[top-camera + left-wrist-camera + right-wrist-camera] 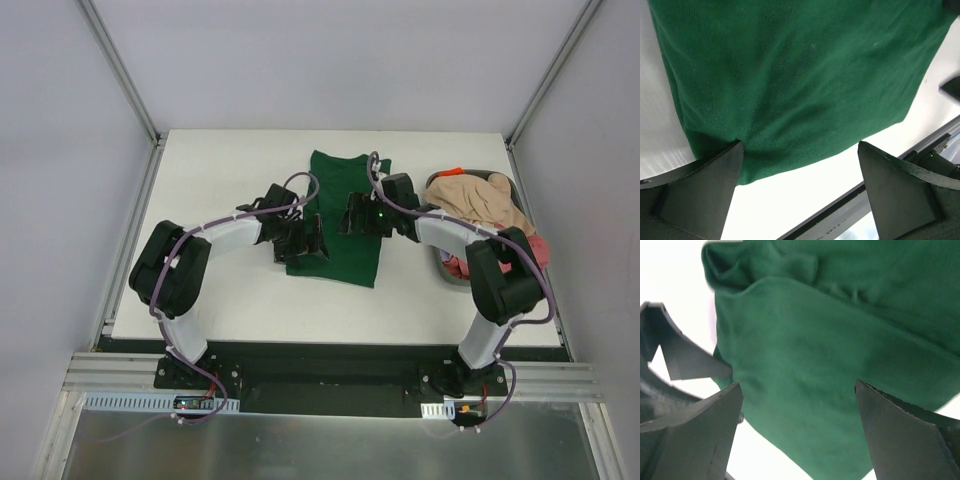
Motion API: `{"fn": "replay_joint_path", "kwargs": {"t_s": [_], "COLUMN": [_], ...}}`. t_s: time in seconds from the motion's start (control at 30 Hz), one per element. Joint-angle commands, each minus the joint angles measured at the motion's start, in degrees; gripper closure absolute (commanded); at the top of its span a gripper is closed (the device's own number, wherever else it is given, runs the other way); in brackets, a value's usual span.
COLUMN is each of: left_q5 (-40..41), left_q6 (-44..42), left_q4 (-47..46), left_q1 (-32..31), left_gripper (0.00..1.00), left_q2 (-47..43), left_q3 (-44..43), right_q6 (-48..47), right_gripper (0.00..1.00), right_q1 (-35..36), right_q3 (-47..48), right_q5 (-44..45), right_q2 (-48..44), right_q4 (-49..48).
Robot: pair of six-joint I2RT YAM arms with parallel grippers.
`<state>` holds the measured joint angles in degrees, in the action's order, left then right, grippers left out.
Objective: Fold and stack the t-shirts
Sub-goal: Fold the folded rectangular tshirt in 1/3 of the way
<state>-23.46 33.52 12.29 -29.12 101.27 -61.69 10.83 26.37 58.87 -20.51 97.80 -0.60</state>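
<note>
Both of my arms were over the dark green t-shirt [345, 262], which lay mid-table [220, 170] as a long narrow fold. My left gripper [300, 238] was at its left edge and my right gripper [355, 215] at its right edge. Both pairs of jaws stood wide apart with nothing between them; the cloth lay below the fingers, unpinched.

The beige t-shirt [475, 200] was heaped in the grey bin [436, 182] at right, with the pink-red t-shirt [535, 250] showing at the heap's near side.

Risks noted:
- The left wrist view showed a fingertip touching or just above the hem. Lifting away at a slant could snag the knit and drag the fold open.
- The right wrist view showed a bunched ridge near the far end. A further fold over it would likely come out lopsided, and a stack built on it could lean.
- The grippers sat near each other over the shirt. Moving both at once risked fingers or cables clashing.
- Reaching into the bin could bring up both shirts together, since they overlap.
</note>
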Motion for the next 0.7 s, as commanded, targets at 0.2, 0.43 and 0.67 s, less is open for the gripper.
{"fn": "replay_joint_path", "kwargs": {"t_s": [0.2,0.43,0.67], "left_q5": [0.08,1.22,2.98], "left_q6": [1.02,2.69,4.10], "left_q4": [-2.10,-2.19,-2.89], "left_q1": [0.12,-0.23,-1.20], "left_gripper": [0.01,0.01,0.01], "left_q2": [0.15,-3.27,-8.02], "left_q3": [5.44,9.21,16.15], "right_q6": [-1.60,-5.02,-3.81], "right_gripper": [0.04,0.04,0.04], "right_q1": [-1.41,0.96,6.49], "right_q3": [10.48,3.45,-9.28], "right_q5": [3.46,3.55,-0.05], "right_q2": [7.94,-4.00,-14.65], "right_q4": [3.24,6.39,5.18]}}
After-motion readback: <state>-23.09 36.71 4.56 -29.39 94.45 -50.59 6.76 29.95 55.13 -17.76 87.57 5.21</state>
